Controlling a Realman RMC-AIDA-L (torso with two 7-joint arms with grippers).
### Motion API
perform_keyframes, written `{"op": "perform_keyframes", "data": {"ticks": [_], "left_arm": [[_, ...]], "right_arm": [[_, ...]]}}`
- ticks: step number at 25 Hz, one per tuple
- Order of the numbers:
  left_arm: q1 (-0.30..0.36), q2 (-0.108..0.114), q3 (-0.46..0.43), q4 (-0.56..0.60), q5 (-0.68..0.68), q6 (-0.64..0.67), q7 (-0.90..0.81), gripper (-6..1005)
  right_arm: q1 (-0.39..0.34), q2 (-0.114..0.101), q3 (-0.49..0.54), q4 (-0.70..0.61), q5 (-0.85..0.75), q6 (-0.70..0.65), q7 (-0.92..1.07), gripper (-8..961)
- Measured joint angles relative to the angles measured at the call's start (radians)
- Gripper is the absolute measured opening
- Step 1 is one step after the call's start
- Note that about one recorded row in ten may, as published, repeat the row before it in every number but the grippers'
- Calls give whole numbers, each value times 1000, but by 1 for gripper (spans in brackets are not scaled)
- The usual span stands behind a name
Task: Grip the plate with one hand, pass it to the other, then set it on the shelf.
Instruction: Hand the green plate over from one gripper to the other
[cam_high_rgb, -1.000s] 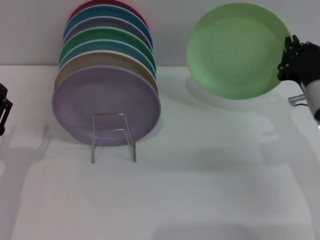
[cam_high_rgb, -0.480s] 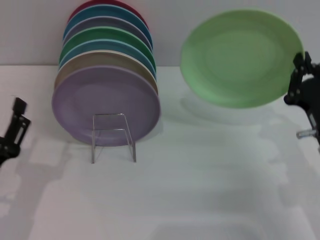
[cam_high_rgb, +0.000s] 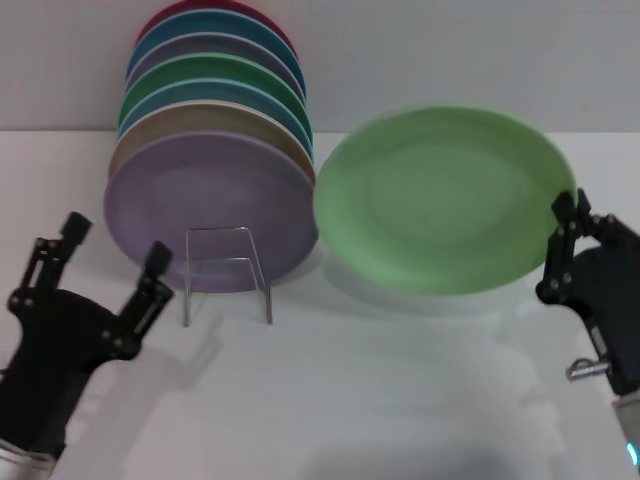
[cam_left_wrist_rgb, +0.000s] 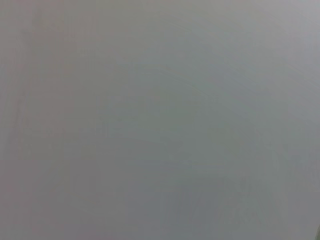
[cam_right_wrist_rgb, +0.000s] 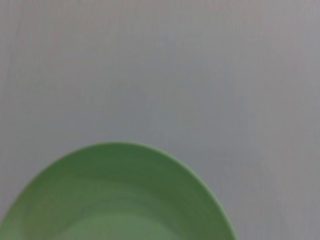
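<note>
Mint-green plate (cam_high_rgb: 445, 198) sits clamped at its rim in the right gripper (cam_high_rgb: 566, 247), so slide its free edge squarely between the left gripper (cam_high_rgb: 115, 258)'s spread-apart jaws.

The right gripper (cam_high_rgb: 566, 248) jaws hide the plate (cam_high_rgb: 440, 200) rim between them; the wrist view crops the plate's lower half.

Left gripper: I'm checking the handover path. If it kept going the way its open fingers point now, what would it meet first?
Probably the lavender plate at the front of the rack, though depth is unclear. The left gripper aims up and away, well left of the mint-green plate.
</note>
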Motion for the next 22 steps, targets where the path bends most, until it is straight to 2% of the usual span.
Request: {"op": "perform_keyframes", "data": {"ticks": [1, 3, 4, 5, 6, 9, 15, 22], "left_arm": [[-7, -1, 20, -11, 0, -12, 29, 831], [-10, -1, 27, -15, 0, -18, 39, 831], [-24, -1, 52, -21, 1, -38, 54, 831], [-24, -1, 52, -21, 1, -38, 54, 830], [-31, -1, 64, -26, 1, -58, 57, 830], [-44, -1, 77, -34, 1, -97, 58, 830], [-54, -1, 83, -42, 1, -148, 64, 830], [-62, 0, 84, -43, 1, -179, 66, 830]], "right_arm": [[-1, 0, -57, 1, 54, -17, -20, 20], [0, 0, -88, 1, 84, -25, -30, 20], [7, 0, -143, 4, 150, -37, -56, 20], [7, 0, -143, 4, 150, -37, -56, 19], [20, 1, -201, 12, 222, -48, -89, 19], [35, 1, -277, 47, 326, -57, -173, 23], [32, 2, -356, 149, 383, -71, -369, 30], [14, -2, -398, 223, 394, -72, -546, 39]]}}
